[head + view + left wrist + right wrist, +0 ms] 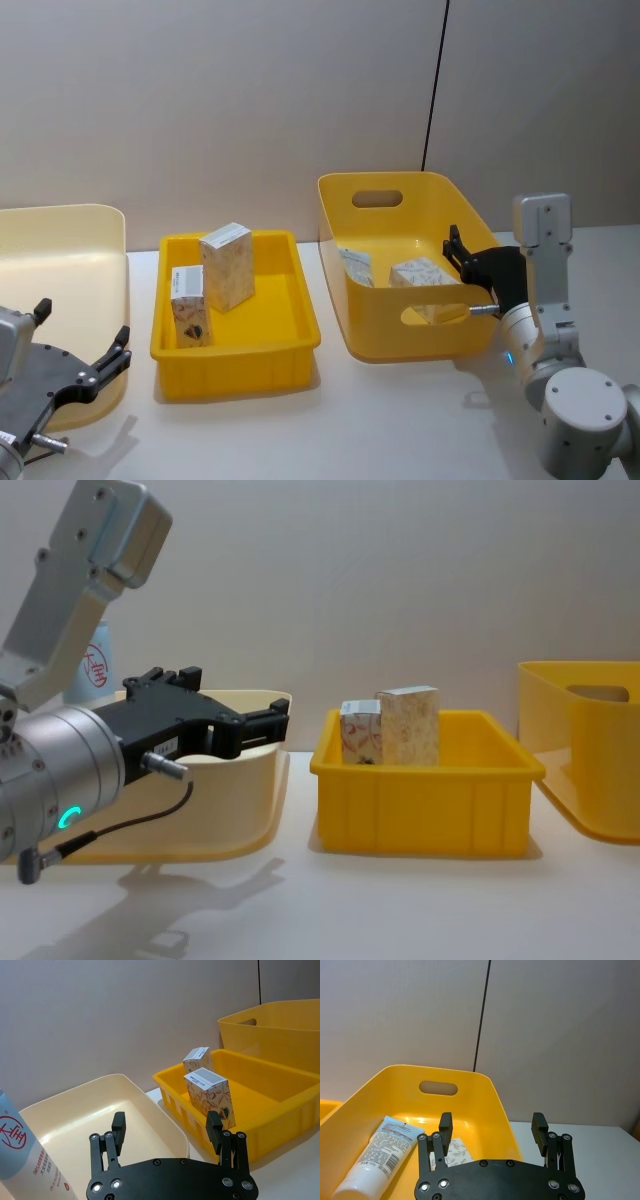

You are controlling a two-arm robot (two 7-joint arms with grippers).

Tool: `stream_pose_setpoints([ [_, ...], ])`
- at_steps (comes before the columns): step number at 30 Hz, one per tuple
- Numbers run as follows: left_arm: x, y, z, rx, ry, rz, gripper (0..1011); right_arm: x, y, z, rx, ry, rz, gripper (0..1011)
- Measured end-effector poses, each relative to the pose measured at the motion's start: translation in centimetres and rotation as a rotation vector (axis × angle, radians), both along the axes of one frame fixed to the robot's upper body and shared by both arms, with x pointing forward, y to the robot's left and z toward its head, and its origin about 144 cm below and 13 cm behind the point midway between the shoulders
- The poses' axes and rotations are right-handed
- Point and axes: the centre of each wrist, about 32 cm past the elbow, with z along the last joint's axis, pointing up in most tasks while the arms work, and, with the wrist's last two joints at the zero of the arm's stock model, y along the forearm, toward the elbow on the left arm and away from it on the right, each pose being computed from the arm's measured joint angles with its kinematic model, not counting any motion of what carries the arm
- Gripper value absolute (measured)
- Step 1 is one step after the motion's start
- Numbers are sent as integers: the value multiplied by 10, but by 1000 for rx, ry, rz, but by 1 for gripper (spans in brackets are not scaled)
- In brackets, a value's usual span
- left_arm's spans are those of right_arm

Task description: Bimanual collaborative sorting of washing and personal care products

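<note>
Inside the shallow yellow bin (300, 345) stand two boxes (227, 265).

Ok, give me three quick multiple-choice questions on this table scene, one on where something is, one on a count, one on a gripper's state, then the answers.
1. Where does the white squeeze tube lie?
A. In the tall yellow bin
B. In the shallow yellow tray
C. On the bare table

2. How many patterned boxes stand in the shallow yellow tray?
A. One
B. Two
C. Four

3. How is the right gripper?
A. Shut on a box
B. Shut on a tube
C. Open, holding nothing

Answers:
1. A: the tube rests inside the tall yellow bin.
2. B: two patterned boxes stand in the shallow yellow tray.
3. C: the right gripper has its fingers spread, nothing between them.
</note>
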Motion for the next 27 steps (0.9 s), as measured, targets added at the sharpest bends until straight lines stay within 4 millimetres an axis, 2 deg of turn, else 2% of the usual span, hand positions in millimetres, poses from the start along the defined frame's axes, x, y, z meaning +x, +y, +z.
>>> stream_pose_setpoints([
  [27, 0, 0, 0, 0, 0, 0, 1000, 0, 0, 0, 0, 0, 0, 1001],
])
